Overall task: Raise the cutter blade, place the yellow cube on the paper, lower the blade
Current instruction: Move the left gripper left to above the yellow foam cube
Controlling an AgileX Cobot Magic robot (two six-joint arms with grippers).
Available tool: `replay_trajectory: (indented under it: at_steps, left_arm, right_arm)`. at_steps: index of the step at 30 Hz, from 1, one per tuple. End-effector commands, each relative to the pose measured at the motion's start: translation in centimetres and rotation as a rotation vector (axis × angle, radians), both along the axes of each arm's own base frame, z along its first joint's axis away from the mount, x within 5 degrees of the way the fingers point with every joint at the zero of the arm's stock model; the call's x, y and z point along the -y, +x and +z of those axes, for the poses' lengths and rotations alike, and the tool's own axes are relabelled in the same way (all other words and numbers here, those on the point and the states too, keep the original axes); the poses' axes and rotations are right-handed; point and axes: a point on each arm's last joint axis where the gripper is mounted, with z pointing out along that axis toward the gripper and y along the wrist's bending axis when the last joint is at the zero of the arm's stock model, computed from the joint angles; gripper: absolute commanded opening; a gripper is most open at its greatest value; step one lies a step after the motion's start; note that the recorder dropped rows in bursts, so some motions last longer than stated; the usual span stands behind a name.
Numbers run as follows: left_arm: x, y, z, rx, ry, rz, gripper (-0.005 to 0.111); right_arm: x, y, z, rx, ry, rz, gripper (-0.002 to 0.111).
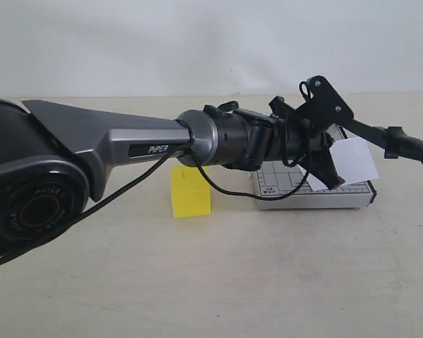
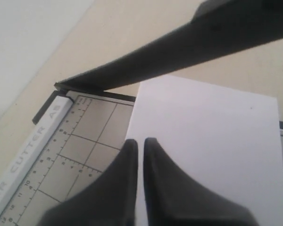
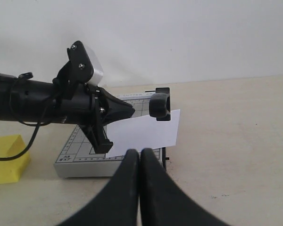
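- Exterior view: nearest the lens, your left arm (image 1: pixel 92 144) stretched across from the left, with its wrist over the grey trimmer board (image 1: pixel 317 189). The cutter blade (image 1: pixel 398 141) stood raised, its handle end up at the right. The paper (image 1: pixel 356 160) lay on the board and jutted past one edge. The yellow cube (image 1: pixel 190 191) sat on the table (image 1: pixel 211 282) left of the board, apart from it and not on the paper.
- Left wrist view: nearest were the fingers of your left gripper (image 2: pixel 140 141), pressed together with nothing between them, over the paper's edge where it met the grid. The blade slanted up from its hinge at the board's corner.
- Right wrist view: your right gripper (image 3: pixel 140 153) filled the foreground, clenched and empty, pointing at the trimmer. The cube rested on the table beside the board, not touching it.
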Motion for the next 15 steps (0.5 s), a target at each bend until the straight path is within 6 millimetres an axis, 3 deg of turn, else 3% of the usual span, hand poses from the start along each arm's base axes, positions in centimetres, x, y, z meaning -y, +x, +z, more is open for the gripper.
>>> replay_trajectory:
  at_steps: [1,9,12,15]
  left_arm:
    - [0.1,-0.1,2.5,0.032,-0.035,-0.009,0.004]
    - [-2.3,-0.8,7.3,0.067,-0.027,0.147,0.004]
    - [-5.8,-3.3,10.2,0.048,-0.007,0.215,0.004]
    - [-9.3,-6.5,11.4,-0.004,0.008,0.236,0.004]
  right_arm:
    - [0.0,0.0,0.1,0.008,-0.013,0.000,0.000]
    - [0.0,0.0,0.1,0.008,-0.013,0.000,0.000]
    - [0.0,0.0,0.1,0.008,-0.013,0.000,0.000]
    - [0.0,0.0,0.1,0.008,-0.013,0.000,0.000]
